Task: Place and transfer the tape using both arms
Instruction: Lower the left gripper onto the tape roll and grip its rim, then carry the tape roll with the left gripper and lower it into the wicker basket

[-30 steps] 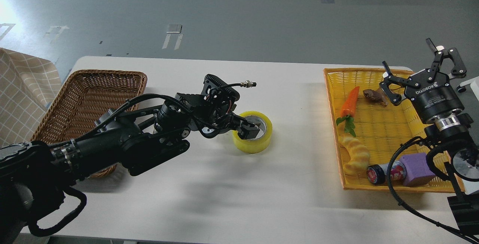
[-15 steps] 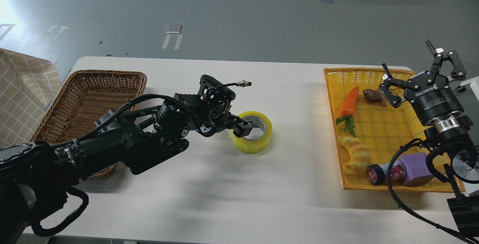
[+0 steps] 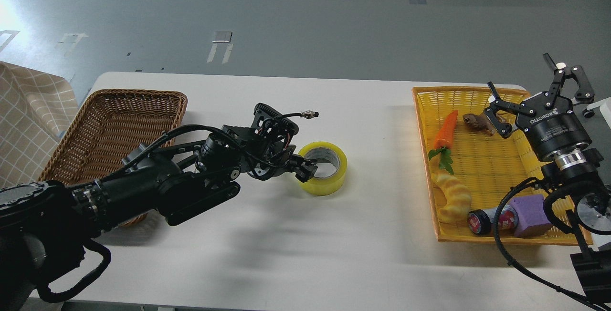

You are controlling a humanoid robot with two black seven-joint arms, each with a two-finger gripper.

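From the head view, the tape (image 3: 323, 167) lies flat on the white table (image 3: 286, 234), midway between the baskets. The left claw (image 3: 309, 168) sits at its near-left rim, its fingers too dark to tell whether spread or closed. The right claw (image 3: 534, 95) hangs spread wide above the yellow basket (image 3: 477, 163).

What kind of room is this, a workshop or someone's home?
Probably a robotics test lab: a bare grey floor, a plain white table with a brown wicker basket and a yellow woven tray of toy props.
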